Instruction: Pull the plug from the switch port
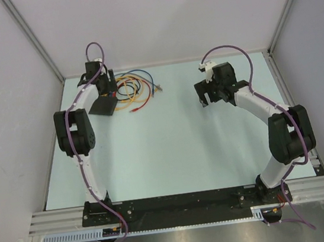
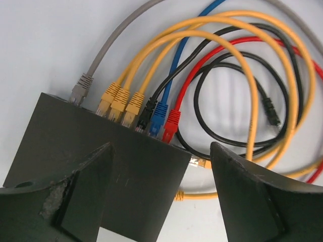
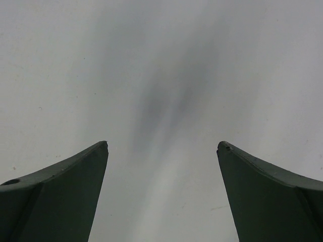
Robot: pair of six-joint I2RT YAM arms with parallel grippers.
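Note:
The switch (image 1: 104, 106) is a flat black box at the back left of the table; in the left wrist view the switch (image 2: 75, 146) fills the lower left. Several plugs sit in its far edge: a grey plug (image 2: 79, 89), yellow plugs (image 2: 121, 103), a black plug (image 2: 147, 114), a blue plug (image 2: 159, 117) and a red plug (image 2: 172, 122). My left gripper (image 2: 161, 161) is open, just above the switch's far right corner, empty. My right gripper (image 3: 162, 146) is open and empty over bare table at the right (image 1: 205, 98).
Coloured cables (image 1: 137, 89) loop on the table behind and right of the switch. A loose black plug (image 2: 270, 111) and a loose yellow plug (image 2: 201, 163) lie among them. White walls enclose the table on three sides.

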